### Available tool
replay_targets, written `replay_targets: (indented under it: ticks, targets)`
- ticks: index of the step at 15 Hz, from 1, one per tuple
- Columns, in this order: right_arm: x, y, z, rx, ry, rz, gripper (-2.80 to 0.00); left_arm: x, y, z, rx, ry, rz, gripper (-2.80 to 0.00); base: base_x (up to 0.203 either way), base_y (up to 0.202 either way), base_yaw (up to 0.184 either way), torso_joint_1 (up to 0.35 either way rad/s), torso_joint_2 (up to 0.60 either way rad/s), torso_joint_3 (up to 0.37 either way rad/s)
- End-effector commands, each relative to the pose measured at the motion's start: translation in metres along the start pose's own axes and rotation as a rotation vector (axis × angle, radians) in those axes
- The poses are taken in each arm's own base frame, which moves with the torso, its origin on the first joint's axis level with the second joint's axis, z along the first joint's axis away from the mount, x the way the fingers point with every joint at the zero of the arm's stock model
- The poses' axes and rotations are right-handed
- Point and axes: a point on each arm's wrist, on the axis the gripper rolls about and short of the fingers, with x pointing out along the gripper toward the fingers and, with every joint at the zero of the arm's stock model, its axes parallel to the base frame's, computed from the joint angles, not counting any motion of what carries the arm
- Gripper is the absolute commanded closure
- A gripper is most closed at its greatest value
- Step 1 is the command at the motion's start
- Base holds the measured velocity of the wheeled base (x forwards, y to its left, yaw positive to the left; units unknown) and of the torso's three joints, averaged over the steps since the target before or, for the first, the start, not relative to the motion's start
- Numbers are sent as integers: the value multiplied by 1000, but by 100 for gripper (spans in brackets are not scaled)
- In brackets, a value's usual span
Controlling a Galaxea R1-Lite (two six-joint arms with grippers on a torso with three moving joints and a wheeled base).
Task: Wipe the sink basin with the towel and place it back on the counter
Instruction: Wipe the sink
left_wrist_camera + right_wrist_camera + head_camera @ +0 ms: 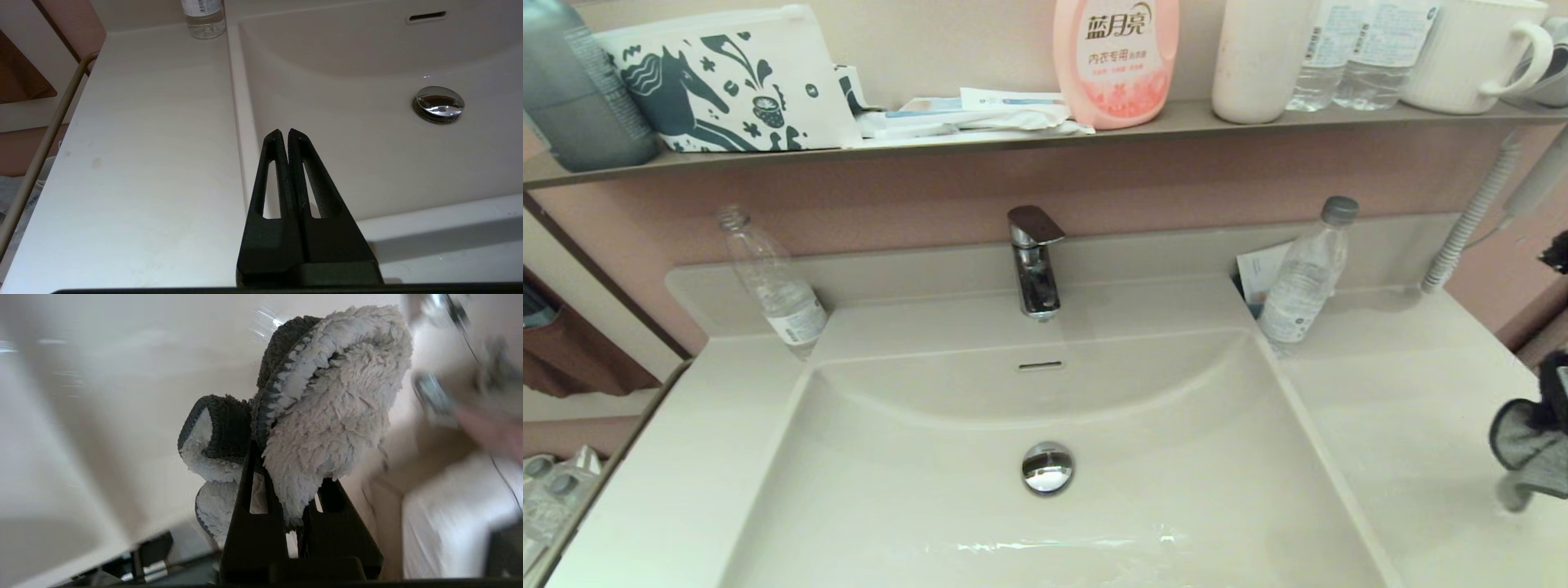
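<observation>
The off-white sink basin (915, 490) fills the middle of the head view, with its chrome drain plug (1047, 467) and overflow slot (1041, 365). The towel (1531, 445), charcoal outside and fluffy pale grey inside, hangs bunched at the far right edge, just above the counter (1413, 425) to the right of the bowl. My right gripper (282, 457) is shut on the towel (327, 416), whose folds bulge past the fingers. My left gripper (284, 132) is shut and holds nothing, hovering over the basin's left rim (241, 134).
A chrome tap (1034, 260) stands behind the bowl. Clear plastic bottles stand at the back left (774, 286) and back right (1304, 278) of the counter. A wall shelf (1013, 135) above carries a horse-print pouch (727, 82), a pink detergent bottle (1116, 57) and cups. A coiled hose (1462, 233) hangs at right.
</observation>
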Motion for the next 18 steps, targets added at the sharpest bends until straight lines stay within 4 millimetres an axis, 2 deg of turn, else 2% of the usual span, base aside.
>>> replay_targets:
  ticks: [1,4,7,16,17,18]
  targets:
    - [6,-19,-1,59,44,-70,0,0,0,0,0,0,0,0,0,0,0,0,0,0]
    - [33,-27,-4,71,144,-120,0,0,0,0,0,0,0,0,0,0,0,0,0,0]
    - [69,-30,-3,126,196,-127,0,0,0,0,0,0,0,0,0,0,0,0,0,0]
    - [100,-41,1,193,250,-143,0,0,0,0,0,0,0,0,0,0,0,0,0,0]
    - [99,-40,1,194,247,-139,-280,0,0,0,0,0,0,0,0,0,0,0,0,0]
    - [98,-40,1,192,242,-135,-280,0,0,0,0,0,0,0,0,0,0,0,0,0]
